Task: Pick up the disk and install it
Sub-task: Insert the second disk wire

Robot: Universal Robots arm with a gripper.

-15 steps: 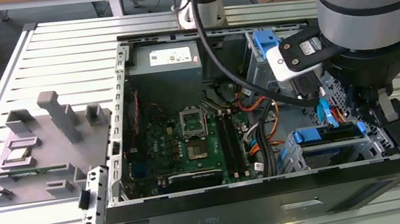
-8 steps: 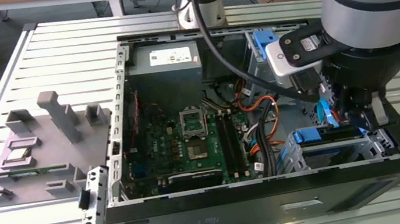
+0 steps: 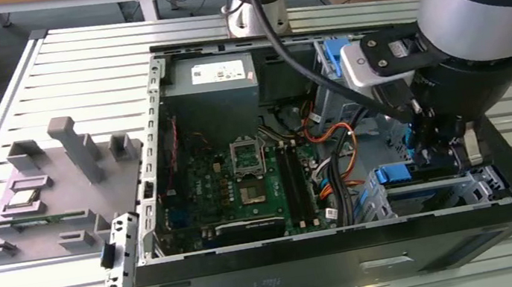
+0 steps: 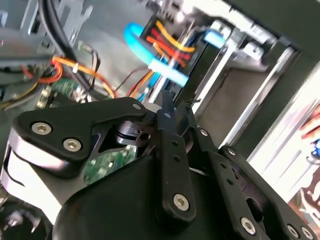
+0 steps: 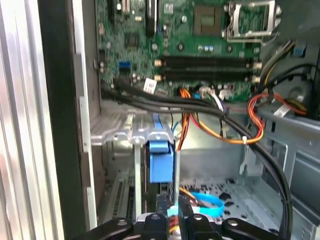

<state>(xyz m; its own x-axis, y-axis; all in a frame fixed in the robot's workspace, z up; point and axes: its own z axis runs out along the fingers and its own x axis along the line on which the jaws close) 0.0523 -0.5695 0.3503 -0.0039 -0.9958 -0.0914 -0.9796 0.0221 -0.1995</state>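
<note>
The disk (image 3: 396, 173) stands on edge in the metal drive cage (image 3: 444, 196) at the near corner of the open computer case, on the exterior view's right. Its blue plastic end (image 5: 161, 162) shows in the first wrist view, seated between the cage's silver walls. My gripper (image 3: 435, 156) hangs inside the case just beside and above that blue end. In both wrist views the black fingertips (image 4: 167, 107) sit close together with nothing between them. The gripper (image 5: 172, 205) is a short way from the blue end, and I cannot see contact. Most of the disk's body is hidden by the cage.
Orange, red and black cables (image 5: 220, 127) and a light-blue ribbon cable (image 4: 150, 55) run close to the cage. The motherboard (image 3: 240, 176) and a grey power-supply box (image 3: 216, 74) lie further left. A grey fixture (image 3: 51, 187) with small parts sits on the slotted table (image 3: 73, 56).
</note>
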